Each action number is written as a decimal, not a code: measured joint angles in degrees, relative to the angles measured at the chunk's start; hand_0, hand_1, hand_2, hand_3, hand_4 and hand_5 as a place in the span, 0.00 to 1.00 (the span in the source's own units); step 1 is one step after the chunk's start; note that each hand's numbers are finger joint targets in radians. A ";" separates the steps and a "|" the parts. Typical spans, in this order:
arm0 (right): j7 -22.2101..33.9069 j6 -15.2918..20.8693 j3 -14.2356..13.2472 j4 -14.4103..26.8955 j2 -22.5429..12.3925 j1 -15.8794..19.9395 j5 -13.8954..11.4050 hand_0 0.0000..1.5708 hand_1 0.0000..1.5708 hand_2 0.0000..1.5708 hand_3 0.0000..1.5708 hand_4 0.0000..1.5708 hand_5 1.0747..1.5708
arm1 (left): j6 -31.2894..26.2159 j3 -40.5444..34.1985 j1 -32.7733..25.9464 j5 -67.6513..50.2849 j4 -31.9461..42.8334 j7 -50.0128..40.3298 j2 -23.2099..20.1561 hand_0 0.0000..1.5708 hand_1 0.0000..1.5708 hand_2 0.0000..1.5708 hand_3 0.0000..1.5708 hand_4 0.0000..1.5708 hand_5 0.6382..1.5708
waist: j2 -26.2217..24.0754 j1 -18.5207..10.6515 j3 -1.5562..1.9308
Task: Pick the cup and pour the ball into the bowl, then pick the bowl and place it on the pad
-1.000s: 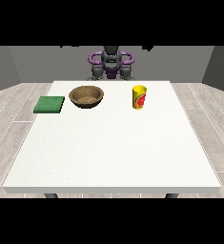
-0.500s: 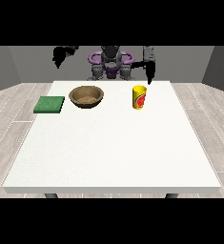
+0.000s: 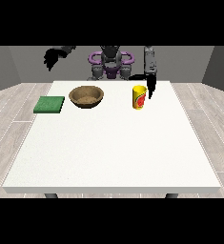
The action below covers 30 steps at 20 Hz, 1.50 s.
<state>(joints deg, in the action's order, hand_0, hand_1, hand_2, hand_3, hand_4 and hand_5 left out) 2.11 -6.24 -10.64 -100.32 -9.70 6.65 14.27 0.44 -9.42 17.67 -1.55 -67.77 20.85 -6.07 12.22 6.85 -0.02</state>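
The hand at the view's right (image 3: 150, 82) is hanging with fingers straight, holding nothing, just beside the yellow cup (image 3: 139, 97), which is standing upright on the tabletop (image 3: 113, 147); it is likely light, rigid, best grasped round its side

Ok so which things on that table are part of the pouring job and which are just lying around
Part of the job:
cup, yellow, upright
bowl, brown
pad, green, left of the bowl
hand at the view's right, hanging just beside the cup
The ball is not visible; it may be inside the cup.

Just lying about:
nothing; only the table itself carries them.
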 measured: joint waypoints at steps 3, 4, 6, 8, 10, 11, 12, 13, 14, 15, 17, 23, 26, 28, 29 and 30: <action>-1.59 -1.52 -1.33 2.79 -0.82 -0.02 0.63 0.00 0.00 0.00 0.00 0.43 0.98 | -0.66 -0.60 1.87 0.06 5.86 3.03 -0.49 0.00 0.00 0.00 0.00 0.13 0.85 | -0.56 0.02 0.01; -1.69 -1.60 -1.56 3.48 -0.92 0.48 0.79 0.00 0.00 0.00 0.00 0.43 0.98 | -0.68 -0.92 2.99 0.06 7.99 3.97 -0.67 0.00 0.00 0.00 0.00 0.13 0.84 | -0.55 0.02 0.01; -2.89 -2.51 -1.85 4.66 -1.10 -0.19 0.73 0.00 0.00 0.00 0.00 0.43 0.99 | -0.17 -1.16 3.79 0.31 11.43 6.03 -0.31 0.00 0.00 0.00 0.00 0.12 0.84 | -0.90 0.33 0.00; -3.13 -3.11 -2.39 5.36 -1.70 0.68 1.22 0.00 0.00 0.00 0.00 0.43 0.98 | -0.36 -2.22 5.56 -0.14 14.98 8.47 -0.77 0.00 0.00 0.00 0.00 0.16 0.86 | 0.17 0.69 0.00; -2.94 -3.78 -3.11 5.64 -2.60 1.43 1.89 0.00 0.00 0.00 0.00 0.43 0.99 | 0.07 -2.77 6.34 -0.01 18.33 11.47 -0.63 0.00 0.00 0.00 0.00 0.41 0.96 | 0.99 1.11 0.01; -2.94 -4.00 -3.14 5.73 -2.63 1.61 2.12 0.00 0.00 0.00 0.00 0.43 0.99 | 0.52 -3.26 7.62 -0.18 19.91 11.57 -0.77 0.00 0.00 0.00 0.00 0.56 0.98 | 1.16 1.51 -0.01; -3.38 -4.40 -3.62 6.06 -3.00 1.94 2.47 0.00 0.00 0.00 0.00 0.43 1.00 | 0.46 -3.73 8.24 -0.38 21.42 12.88 -0.96 0.44 0.44 0.41 0.00 0.64 0.98 | 1.72 1.65 -0.01; -2.88 -4.17 -3.36 5.12 -2.89 2.40 2.61 0.00 0.00 0.00 0.00 0.42 1.00 | 0.88 -4.29 9.11 -0.36 23.25 14.12 -1.29 0.59 0.59 0.84 0.88 0.79 0.97 | 2.38 2.16 0.00; -2.63 -4.70 -3.61 4.60 -3.33 2.57 3.23 0.00 0.00 0.00 0.08 0.41 0.99 | 1.76 -4.52 9.31 0.18 24.48 15.46 -1.69 0.73 0.73 1.00 1.00 0.83 0.90 | 2.89 2.79 -0.01; -2.08 -5.04 -4.12 4.19 -4.00 3.19 3.99 0.00 0.00 0.00 0.09 0.41 1.00 | 2.84 -4.51 9.30 1.01 25.36 16.97 -2.06 0.78 0.78 1.00 1.00 0.85 0.90 | 3.54 3.19 0.00; -0.89 -5.36 -4.57 3.27 -4.79 3.93 5.04 0.00 0.00 0.00 0.05 0.41 0.99 | 5.95 -4.71 9.56 2.48 26.73 19.41 -2.42 0.81 0.81 1.00 1.00 0.85 0.91 | 4.32 4.19 0.13; 0.98 -8.78 -8.43 4.51 -8.42 3.81 9.71 0.00 0.00 0.00 0.12 0.40 0.99 | 12.23 -5.20 10.48 4.83 30.15 21.22 -3.51 0.82 0.82 1.00 1.00 0.90 0.83 | 2.79 5.50 0.31; 0.72 -10.62 -10.56 10.10 -10.38 3.75 10.61 0.00 0.00 0.00 0.20 0.41 0.99 | 15.73 -1.84 11.46 8.20 29.77 16.26 -1.84 0.81 0.81 1.00 1.00 0.90 0.85 | -0.79 4.20 0.20; 1.27 -10.86 -11.28 12.85 -11.29 3.99 10.66 0.00 0.00 0.00 0.20 0.40 0.98 | 18.46 0.83 12.54 11.30 29.25 12.41 -1.24 0.82 0.82 1.00 1.00 0.90 0.89 | -3.50 3.23 0.18; 1.39 -11.04 -11.04 13.84 -11.29 3.71 10.30 0.00 0.00 0.00 0.18 0.41 0.99 | 19.98 2.27 13.39 13.16 29.03 10.17 -1.20 0.83 0.83 1.00 1.00 0.89 0.91 | -5.02 3.06 0.18; 1.55 -11.16 -10.99 14.91 -11.23 3.47 10.21 0.00 0.00 0.00 0.19 0.41 0.99 | 21.61 3.78 14.19 15.20 28.87 8.10 -1.19 0.84 0.84 1.00 1.00 0.89 0.93 | -6.31 2.86 0.19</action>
<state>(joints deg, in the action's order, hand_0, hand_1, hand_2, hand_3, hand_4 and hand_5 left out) 3.66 -17.39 -21.62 -85.41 -20.94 10.12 24.48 22.06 -5.64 31.86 13.66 -38.89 28.95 -7.26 5.91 9.71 0.17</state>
